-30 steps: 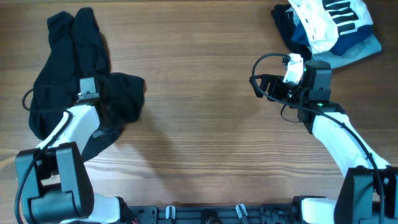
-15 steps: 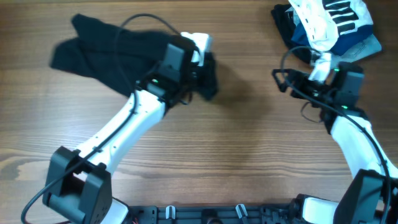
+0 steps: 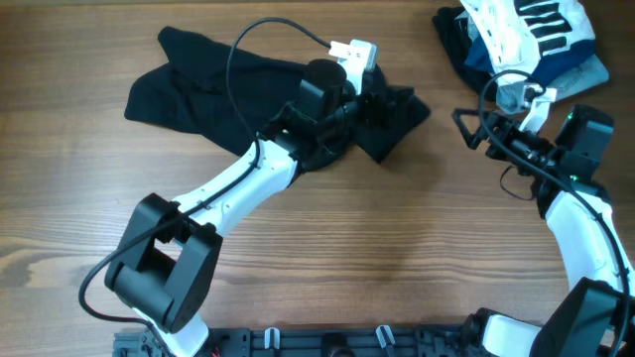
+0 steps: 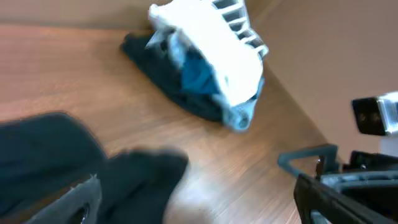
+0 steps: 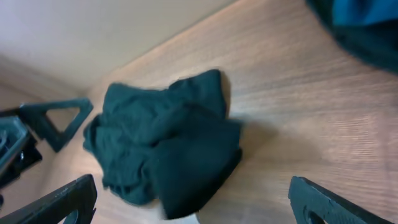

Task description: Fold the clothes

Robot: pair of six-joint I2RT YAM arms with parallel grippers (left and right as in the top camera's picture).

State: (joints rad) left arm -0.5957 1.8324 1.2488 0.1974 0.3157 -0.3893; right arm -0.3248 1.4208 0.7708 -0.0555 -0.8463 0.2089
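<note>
The clothes (image 3: 208, 84), one limp black garment, lie crumpled across the upper middle of the table. My left gripper (image 3: 382, 97) hovers over their right end. In the left wrist view my left gripper (image 4: 202, 208) has its jaws wide apart, with the black fabric (image 4: 124, 180) lying by the left finger and bare wood between the tips. My right gripper (image 3: 474, 127) stands open just right of the garment. The right wrist view shows my right gripper (image 5: 196, 205) with nothing in it and the bunched black cloth (image 5: 168, 149) ahead of it.
A pile of other garments (image 3: 526, 45), white with black stripes over blue denim and dark cloth, sits at the far right corner; the same pile (image 4: 205, 62) shows in the left wrist view. The two grippers are close together.
My left arm dragged the black garment from the far left toward the upper middle, then opened its jaws and let go. The right arm drew back to the right.
</note>
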